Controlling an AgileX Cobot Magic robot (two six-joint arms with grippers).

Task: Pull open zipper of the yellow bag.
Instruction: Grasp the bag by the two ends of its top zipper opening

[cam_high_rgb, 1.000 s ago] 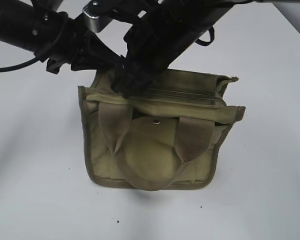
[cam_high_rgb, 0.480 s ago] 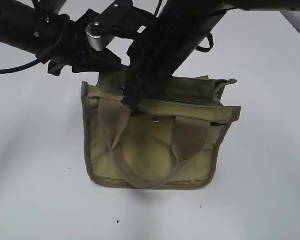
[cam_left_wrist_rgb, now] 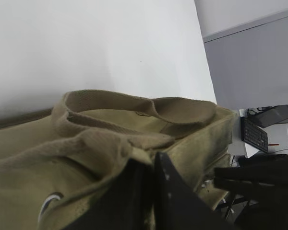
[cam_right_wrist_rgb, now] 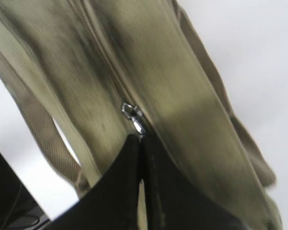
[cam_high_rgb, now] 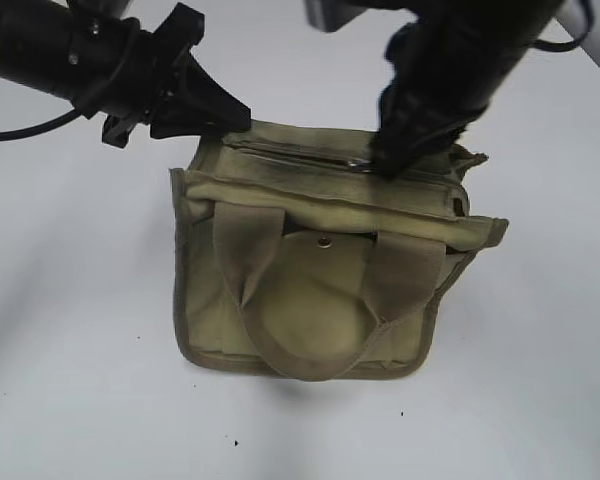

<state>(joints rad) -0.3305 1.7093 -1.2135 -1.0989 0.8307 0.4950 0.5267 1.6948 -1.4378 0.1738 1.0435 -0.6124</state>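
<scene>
The small boxy olive-yellow canvas bag [cam_high_rgb: 320, 290] is stood upright on the white surface [cam_high_rgb: 70, 380], and its top left corner is pinched by the closed left claw [cam_high_rgb: 225, 118], apparently so that it is anchored against the pull. The thin olive-taped zipper [cam_high_rgb: 300, 155] along the bag's top is engaged a little right of the middle, where the small silver pull tab [cam_right_wrist_rgb: 134, 117] is clamped in the shut right claw [cam_high_rgb: 385, 165]. Nothing else is seen on the surface; the wide webbing loop handle hangs down the front, clear of the zipper line.
</scene>
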